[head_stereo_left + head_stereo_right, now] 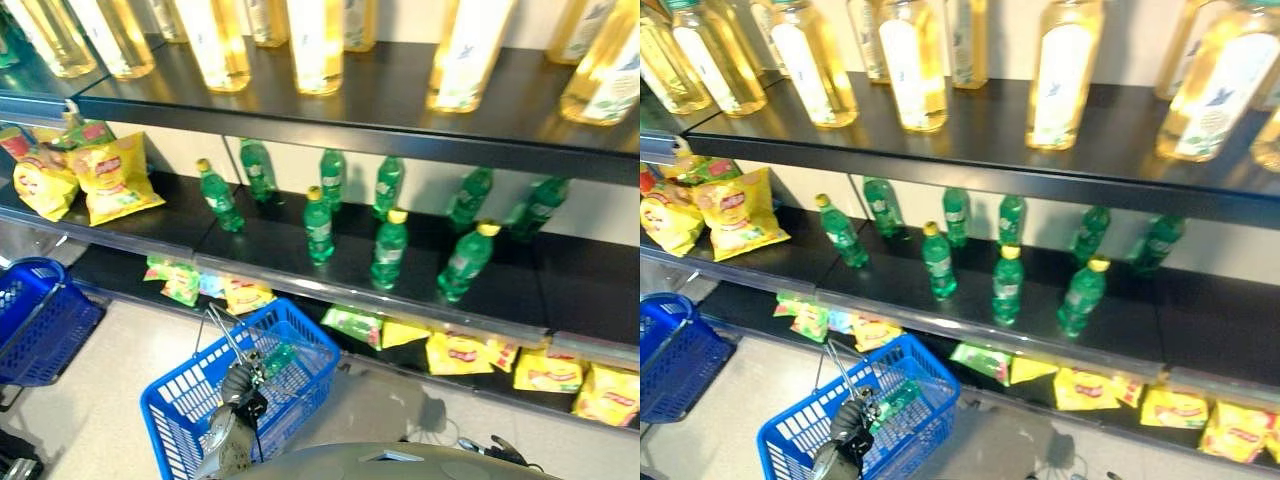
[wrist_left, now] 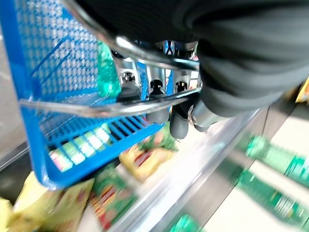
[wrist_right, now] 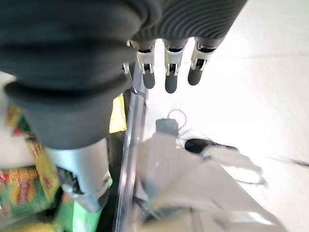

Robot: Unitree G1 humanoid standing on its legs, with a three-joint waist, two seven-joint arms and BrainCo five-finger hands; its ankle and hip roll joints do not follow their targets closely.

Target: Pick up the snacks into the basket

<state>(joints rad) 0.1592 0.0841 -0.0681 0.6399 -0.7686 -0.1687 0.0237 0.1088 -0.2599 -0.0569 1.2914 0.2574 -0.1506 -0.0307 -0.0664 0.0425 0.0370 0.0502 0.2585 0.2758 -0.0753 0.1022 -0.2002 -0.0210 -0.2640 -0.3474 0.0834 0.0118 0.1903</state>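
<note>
Three dark shelves (image 1: 420, 110) over pale floor (image 1: 90, 400), left hand (image 1: 240, 385) fingers clamped on blue basket (image 1: 190, 400) handle, right hand (image 3: 166, 72) fingers straight.

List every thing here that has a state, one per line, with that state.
Left hand: shut on the basket handles.
Right hand: open, holding nothing.
Basket: hanging from the left hand, a green bottle inside.
Green bottles on the shelf: upright, capped.
Yellow bottles: upright.
</note>
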